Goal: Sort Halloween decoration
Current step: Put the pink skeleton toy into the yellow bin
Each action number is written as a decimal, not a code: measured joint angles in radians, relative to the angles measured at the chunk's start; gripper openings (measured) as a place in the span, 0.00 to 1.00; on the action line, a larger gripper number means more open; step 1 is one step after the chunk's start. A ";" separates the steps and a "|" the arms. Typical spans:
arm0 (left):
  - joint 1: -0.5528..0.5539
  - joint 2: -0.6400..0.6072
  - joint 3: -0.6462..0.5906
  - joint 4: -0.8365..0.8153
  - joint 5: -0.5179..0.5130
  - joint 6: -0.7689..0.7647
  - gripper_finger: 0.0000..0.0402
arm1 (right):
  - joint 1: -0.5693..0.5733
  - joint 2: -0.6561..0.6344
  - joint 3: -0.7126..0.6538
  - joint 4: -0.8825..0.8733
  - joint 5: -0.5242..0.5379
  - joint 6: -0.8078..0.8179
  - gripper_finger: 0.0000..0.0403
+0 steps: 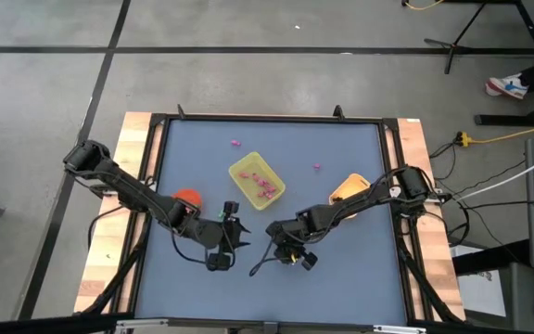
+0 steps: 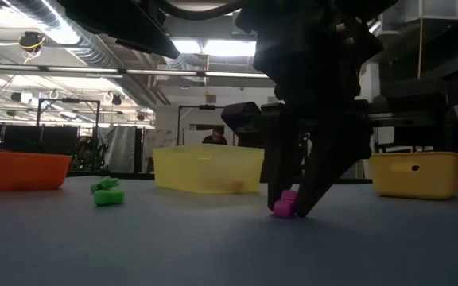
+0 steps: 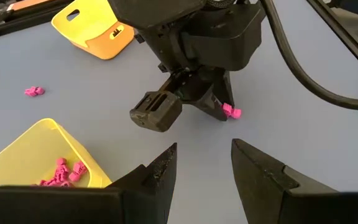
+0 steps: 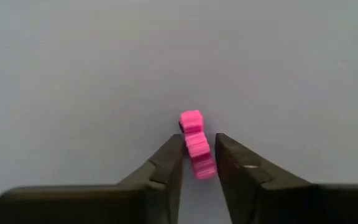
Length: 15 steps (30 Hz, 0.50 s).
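My right claw (image 4: 197, 155) is down at the table near its front middle, its 2 fingers (image 4: 166, 163) close on either side of 1 pink trinket (image 4: 196, 144) that rests on the blue table (image 4: 73, 62); the gap is narrow and both fingers look to be touching it, so I judge the pinch made or nearly so, with the trinket not yet lifted; to do this well I should finish the squeeze square across its middle, since 1 end pokes out past my fingertips and an off-centre pinch could flick it away; then I should lift straight up before I swing toward the yellow tray (image 1: 245, 169), where other pink pieces (image 1: 265, 186) lie; my left claw (image 3: 201, 165) waits just beside, its fingers apart and empty; 2 more pink bits (image 1: 235, 142) sit farther back on the table, and a green one (image 2: 108, 192) lies off toward the orange bowl (image 2: 18, 170).
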 joint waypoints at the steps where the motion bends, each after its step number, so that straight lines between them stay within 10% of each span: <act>1: 0.000 0.000 0.000 0.000 0.000 0.000 0.34 | 0.000 0.000 0.000 0.000 0.000 0.000 0.20; 15: 0.000 0.000 0.000 0.000 0.000 0.000 0.34 | 0.000 0.000 0.010 -0.014 0.021 0.001 0.11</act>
